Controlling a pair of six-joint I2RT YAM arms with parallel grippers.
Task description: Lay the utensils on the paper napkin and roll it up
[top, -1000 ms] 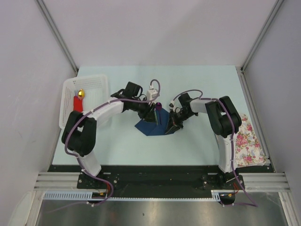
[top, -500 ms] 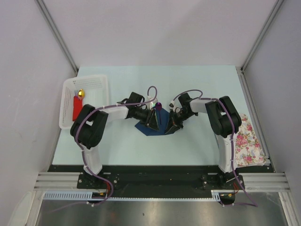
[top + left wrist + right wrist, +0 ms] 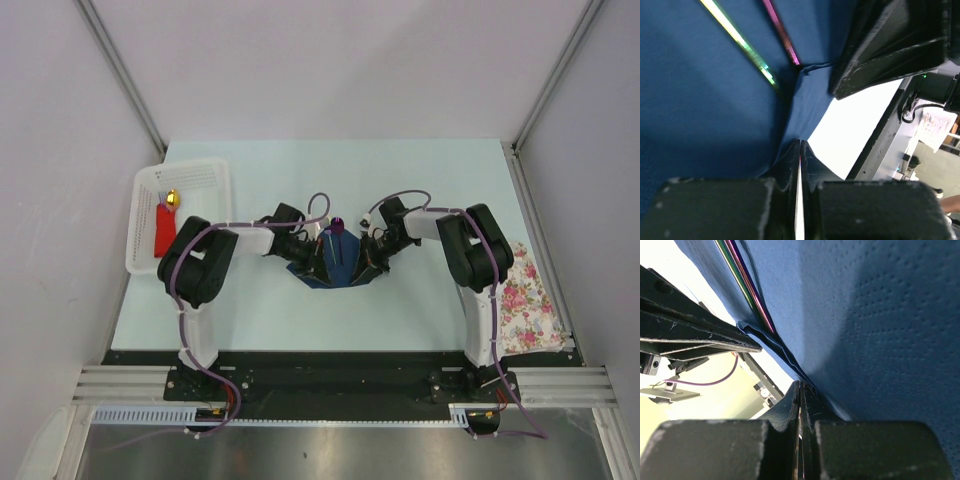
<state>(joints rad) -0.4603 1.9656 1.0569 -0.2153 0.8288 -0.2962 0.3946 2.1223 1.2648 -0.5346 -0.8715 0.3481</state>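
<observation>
We see the paper napkin [image 3: 336, 268] at the centre of the top view. It is a thin navy sheet with a fine dimpled emboss [image 3: 875, 315], and its front edge is lifted into a small fold. The utensils [image 3: 742, 45] lie on it as slim strips gleaming iridescent green and purple, one purple tip poking out at the napkin's upper edge.

The left gripper [image 3: 800, 145] has its jaws pressed together on the napkin's edge. The right gripper [image 3: 800, 386] is likewise pinched on a folded lip of the sheet. Both black grippers crowd in from either side and hide much of the paper.

At upper left a white perforated basket [image 3: 200, 172] holds a red flat object [image 3: 162, 230] with a gold ball. A floral cloth [image 3: 525, 300] lies at the right edge of the pale table [image 3: 430, 180].
</observation>
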